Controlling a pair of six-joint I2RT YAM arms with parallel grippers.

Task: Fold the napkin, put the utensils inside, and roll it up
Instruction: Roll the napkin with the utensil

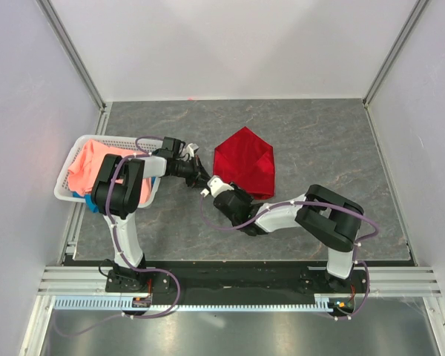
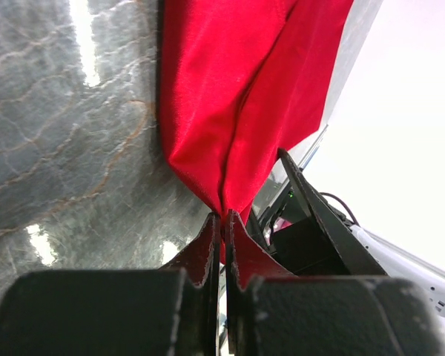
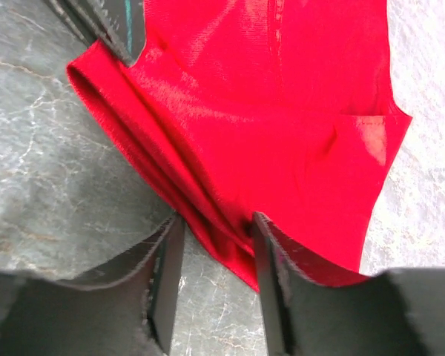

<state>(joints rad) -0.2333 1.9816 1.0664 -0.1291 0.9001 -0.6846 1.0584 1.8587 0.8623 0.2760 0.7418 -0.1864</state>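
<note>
The deep red napkin [image 1: 243, 162] lies folded and rumpled on the grey table, mid-back. My left gripper [image 1: 202, 178] is at its near-left corner; in the left wrist view the gripper [image 2: 224, 216] is shut on a pinched corner of the napkin [image 2: 237, 96]. My right gripper [image 1: 215, 185] is just beside it. In the right wrist view the right gripper [image 3: 215, 231] is open, its jaws straddling the napkin's [image 3: 282, 126] doubled edge, with the left gripper's finger [image 3: 111, 26] at the top left. The spoon is out of view.
A white basket [image 1: 68, 191] at the far left holds a salmon-pink cloth [image 1: 93, 167] and a blue cloth [image 1: 91, 204]. Both arms crowd the napkin's near-left corner. Frame posts and white walls ring the marbled table [image 1: 326, 141].
</note>
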